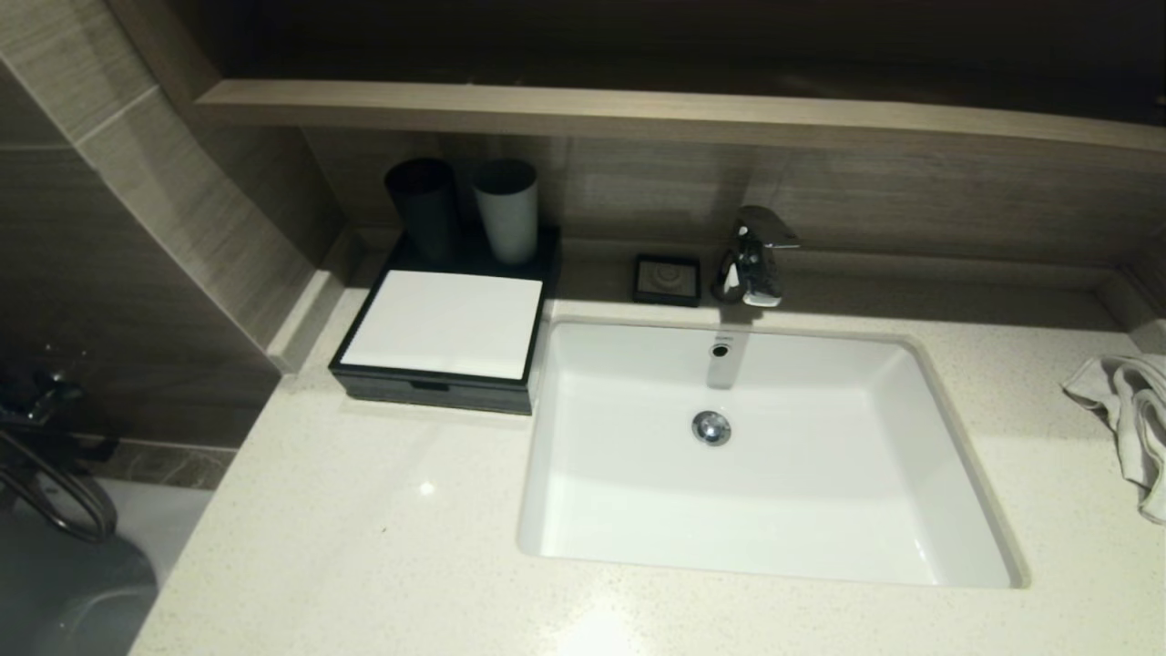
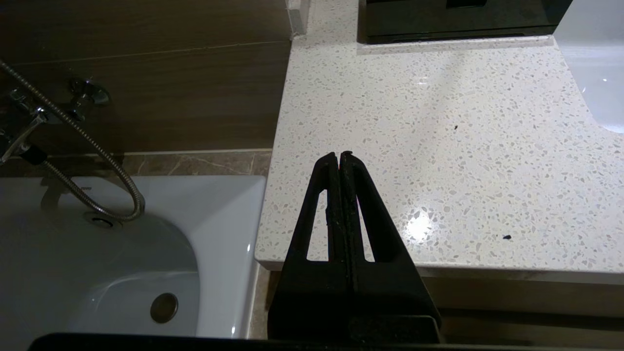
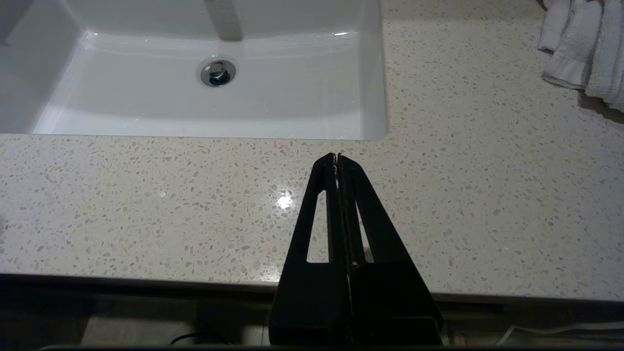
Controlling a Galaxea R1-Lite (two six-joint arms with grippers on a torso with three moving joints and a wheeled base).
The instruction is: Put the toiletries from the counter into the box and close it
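The low black box [image 1: 444,339] with a flat white top stands at the back left of the speckled counter [image 1: 364,547], its front drawer pushed in; its front also shows in the left wrist view [image 2: 458,22]. No toiletry packets or pouches show anywhere on the counter. My left gripper [image 2: 340,155] is shut and empty, held over the counter's near left corner. My right gripper [image 3: 336,157] is shut and empty, held over the counter's front strip near the sink [image 3: 370,87]. Neither gripper shows in the head view.
A black cup [image 1: 423,208] and a grey cup [image 1: 506,210] stand on the back part of the box. A small black soap dish [image 1: 668,278] and a chrome tap [image 1: 754,255] are at the back. A white towel [image 1: 1134,419] lies at the right. A bathtub [image 2: 97,253] lies left of the counter.
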